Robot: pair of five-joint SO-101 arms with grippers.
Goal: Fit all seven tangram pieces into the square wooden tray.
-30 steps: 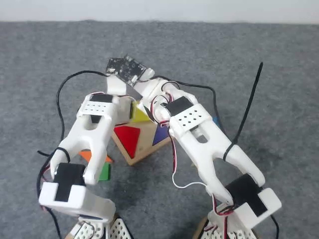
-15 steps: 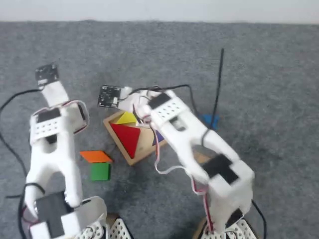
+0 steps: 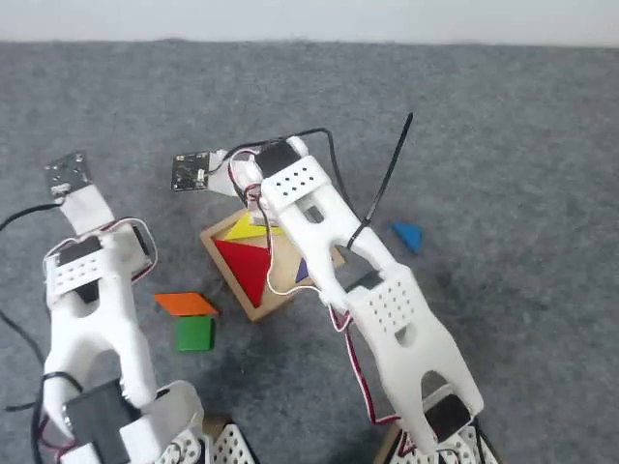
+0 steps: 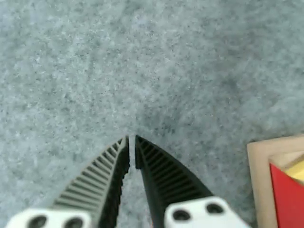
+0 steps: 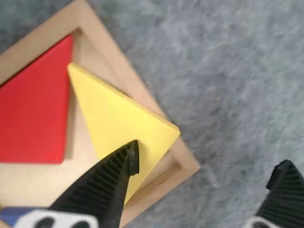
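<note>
Spread-fingered right gripper (image 5: 209, 161) risked wedging the yellow wooden triangle (image 5: 118, 118) against the square wooden tray's (image 5: 185, 166) far rim; left gripper (image 4: 132, 140) had its fingers pressed together.

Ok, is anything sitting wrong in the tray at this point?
Yes: the yellow triangle is not seated. One corner rides up over the rim of the wooden tray instead of lying inside, so it looks tilted. The red triangle beside it lies flat. The open right claw hangs over the yellow piece.

robot lab bench: grey felt mat (image 3: 522, 126), exposed circuit board (image 3: 191, 172), pale wall (image 3: 309, 17).
</note>
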